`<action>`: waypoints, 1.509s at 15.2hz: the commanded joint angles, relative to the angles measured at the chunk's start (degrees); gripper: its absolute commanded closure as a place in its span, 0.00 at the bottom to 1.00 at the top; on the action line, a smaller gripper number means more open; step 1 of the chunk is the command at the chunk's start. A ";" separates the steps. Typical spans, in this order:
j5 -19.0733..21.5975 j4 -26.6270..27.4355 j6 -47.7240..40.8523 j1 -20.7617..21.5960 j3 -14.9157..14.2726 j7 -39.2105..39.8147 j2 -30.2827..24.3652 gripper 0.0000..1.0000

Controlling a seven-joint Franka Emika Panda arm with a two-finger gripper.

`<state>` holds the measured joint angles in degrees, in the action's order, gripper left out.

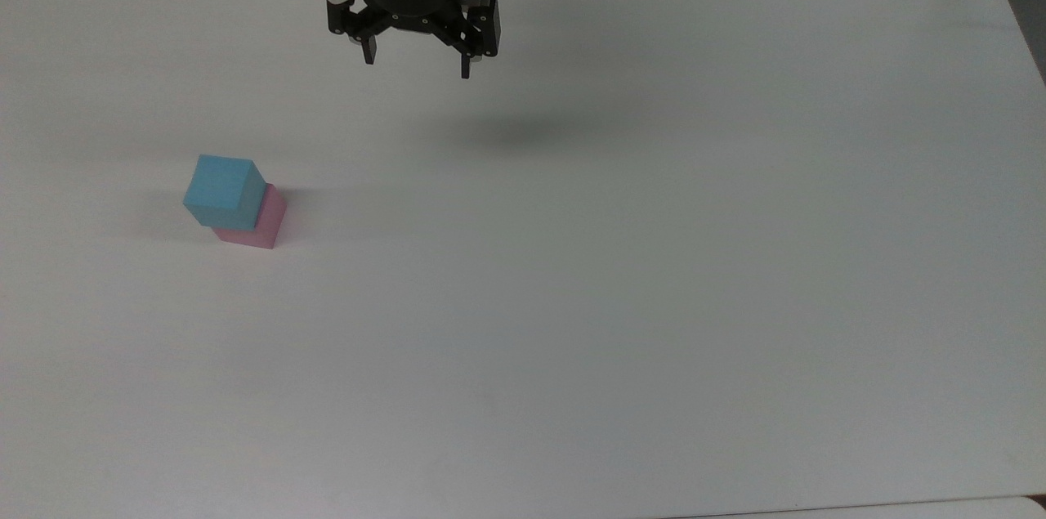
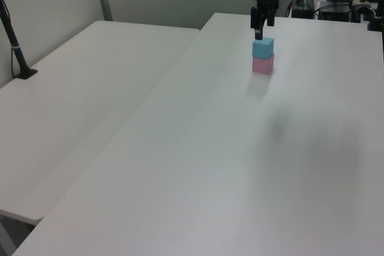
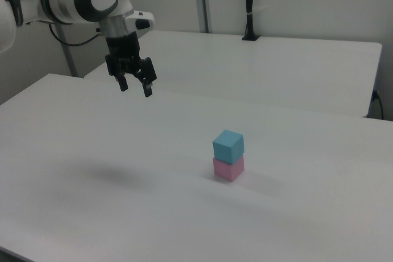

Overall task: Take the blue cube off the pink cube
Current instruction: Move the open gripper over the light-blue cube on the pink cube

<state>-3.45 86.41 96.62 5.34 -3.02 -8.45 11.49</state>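
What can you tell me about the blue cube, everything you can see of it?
The blue cube is a small, matte, light-blue block with plain faces, about the pink cube's size. It sits upright on top of that pink cube, turned slightly so their edges do not line up, and touches nothing else. The stack stands on the white table, toward the top view's left. The open pincer hangs in the air well apart from it.

There were two cubes: one blue cube (image 1: 225,190) and one pink cube (image 1: 263,225). There was one gripper (image 1: 417,68) and two white tables (image 3: 307,59).
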 commanded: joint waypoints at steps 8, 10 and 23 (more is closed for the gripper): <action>1.25 1.74 -0.20 -0.07 -0.67 0.27 -1.83 0.00; 1.25 1.48 0.24 -1.38 -0.85 3.16 -1.21 0.00; -0.51 1.21 18.33 -17.38 -0.94 18.91 10.82 0.00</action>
<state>-3.48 86.98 111.24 -11.83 -3.80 8.73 20.72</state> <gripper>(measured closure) 0.000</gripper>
